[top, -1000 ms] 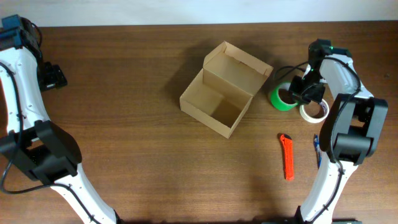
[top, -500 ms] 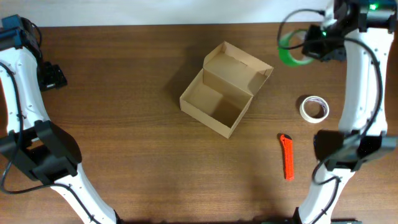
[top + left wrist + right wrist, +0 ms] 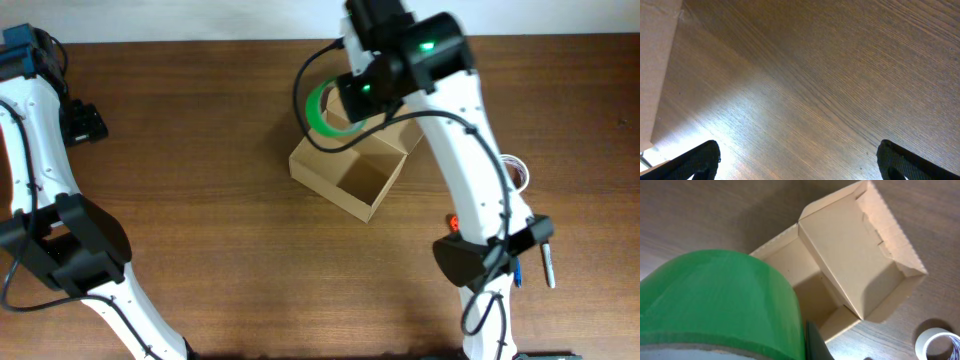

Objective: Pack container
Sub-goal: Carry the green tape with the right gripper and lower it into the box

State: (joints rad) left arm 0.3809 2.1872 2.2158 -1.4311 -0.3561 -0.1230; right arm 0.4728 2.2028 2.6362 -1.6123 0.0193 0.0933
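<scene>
A green tape roll [image 3: 322, 108] is gripped on its wall by the clenched right pincer [image 3: 342, 100] and held in the air over the far left corner of the cardboard box [image 3: 345, 178]. The box is seen near the middle of the brown wooden bench [image 3: 200, 200], set at an angle to the bench edges, its inside bare. Its hinged lid [image 3: 860, 255] is thrown open on the far side and, in the overhead view, is mostly covered by the right arm [image 3: 470, 150], which is stretched across from the near right. From the right wrist camera, the green roll [image 3: 715, 305] fills the lower left of the picture, one dark finger [image 3: 816, 341] is pressed against its side, and the open box [image 3: 805, 275] lies below it on the bench.

A white tape roll [image 3: 519, 172] is left flat on the bench to the right of the box, half hidden behind the arm; it appears again at the lower right corner of the wrist view [image 3: 938, 348]. A sliver of an orange object [image 3: 452, 220] is visible beside the arm's lower part, the rest being hidden.

The left pincer [image 3: 86, 122] is kept at the far left of the bench, well apart from the box. Its fingers [image 3: 699, 159] are spread wide, released, with only bare wood shown between them.
</scene>
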